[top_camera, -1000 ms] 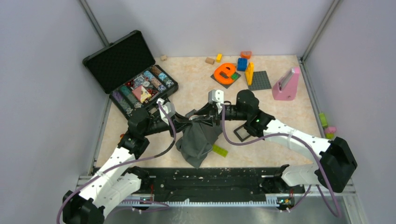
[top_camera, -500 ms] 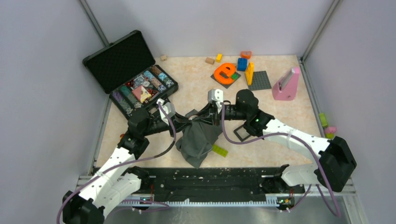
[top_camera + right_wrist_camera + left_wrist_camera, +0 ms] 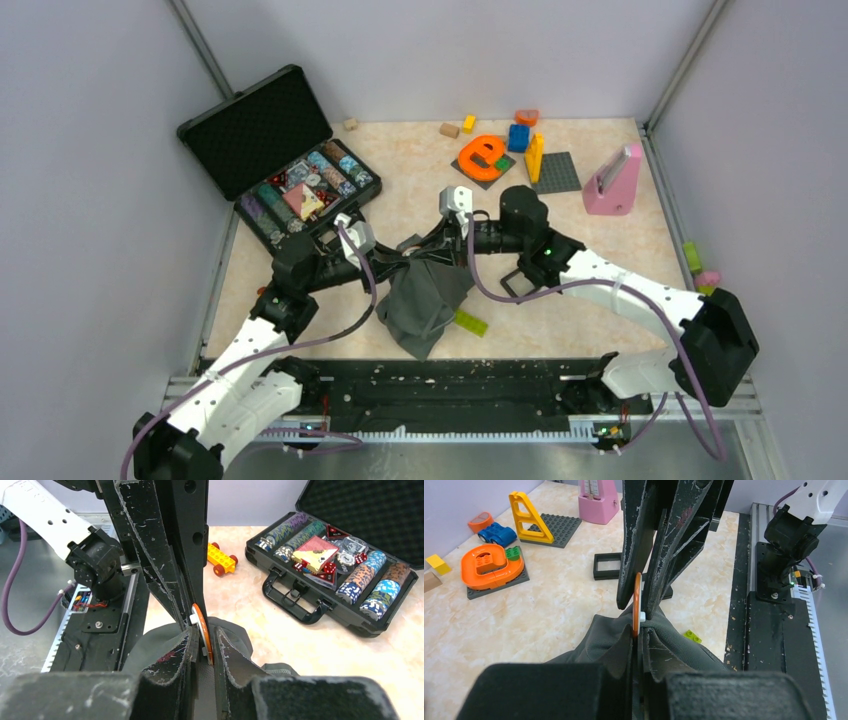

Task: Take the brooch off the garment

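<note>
The dark grey garment [image 3: 425, 305] lies bunched at the table's middle, its top pulled up to where both grippers meet. My left gripper [image 3: 640, 634] is shut on a fold of the garment [image 3: 604, 640]. My right gripper [image 3: 204, 641] is shut on the brooch [image 3: 201, 625], a thin orange disc with a white backing. In the left wrist view the brooch [image 3: 637, 597] stands edge-on between the right gripper's fingers [image 3: 664, 550], just above the fabric. In the top view the left gripper [image 3: 398, 256] and the right gripper [image 3: 428, 247] nearly touch, and the brooch is hidden between them.
An open black case [image 3: 300, 190] of poker chips stands at the back left. A black square frame [image 3: 520, 283] and a green brick [image 3: 470, 322] lie beside the garment. The orange letter toy [image 3: 482, 157], a grey baseplate [image 3: 556, 172] and a pink block [image 3: 612, 180] are at the back.
My right wrist has shifted slightly left and back, and its gripper has just closed on the brooch. The left gripper and the garment have barely moved.
</note>
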Motion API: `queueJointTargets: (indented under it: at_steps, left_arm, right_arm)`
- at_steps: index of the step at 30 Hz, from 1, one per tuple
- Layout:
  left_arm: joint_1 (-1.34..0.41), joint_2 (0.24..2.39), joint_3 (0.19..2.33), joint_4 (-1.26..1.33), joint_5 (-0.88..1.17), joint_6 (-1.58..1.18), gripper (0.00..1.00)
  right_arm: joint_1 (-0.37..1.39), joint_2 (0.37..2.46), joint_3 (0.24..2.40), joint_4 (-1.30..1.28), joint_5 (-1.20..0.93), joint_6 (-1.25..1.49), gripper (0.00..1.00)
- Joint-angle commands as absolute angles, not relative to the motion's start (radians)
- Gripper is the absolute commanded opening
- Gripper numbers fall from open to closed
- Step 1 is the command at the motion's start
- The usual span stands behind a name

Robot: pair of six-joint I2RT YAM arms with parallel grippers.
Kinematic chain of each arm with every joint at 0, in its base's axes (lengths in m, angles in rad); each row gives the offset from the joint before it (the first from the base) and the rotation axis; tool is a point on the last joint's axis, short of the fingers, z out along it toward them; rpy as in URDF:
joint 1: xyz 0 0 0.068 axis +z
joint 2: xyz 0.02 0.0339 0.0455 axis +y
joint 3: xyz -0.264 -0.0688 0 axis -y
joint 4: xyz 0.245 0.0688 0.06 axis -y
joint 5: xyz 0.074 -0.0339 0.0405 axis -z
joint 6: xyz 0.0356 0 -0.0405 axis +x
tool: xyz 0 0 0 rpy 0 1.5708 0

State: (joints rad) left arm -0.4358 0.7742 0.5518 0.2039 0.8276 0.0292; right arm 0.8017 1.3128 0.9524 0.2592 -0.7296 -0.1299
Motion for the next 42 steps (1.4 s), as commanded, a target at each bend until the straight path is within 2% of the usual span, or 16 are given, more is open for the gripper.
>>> queueJointTargets:
  at_steps: [1, 10, 37, 42]
  left_arm:
    - [-0.457, 0.755, 0.579, 0.262, 0.872, 0.035, 0.0]
    - [-0.459, 0.755, 0.579, 0.262, 0.871, 0.029, 0.0]
    - [-0.46, 0.774, 0.589, 0.253, 0.844, 0.019, 0.0]
    - [-0.459, 0.776, 0.588, 0.25, 0.836, 0.021, 0.0]
  right_arm:
    - [0.801, 1.343, 1.013, 0.247, -0.669, -0.147, 0.12]
    - [0.827, 1.35, 1.027, 0.194, -0.566, -0.196, 0.08]
    - [0.86, 1.353, 1.087, -0.048, -0.46, -0.366, 0.11]
    - [0.859, 1.335, 1.077, -0.051, -0.476, -0.37, 0.27]
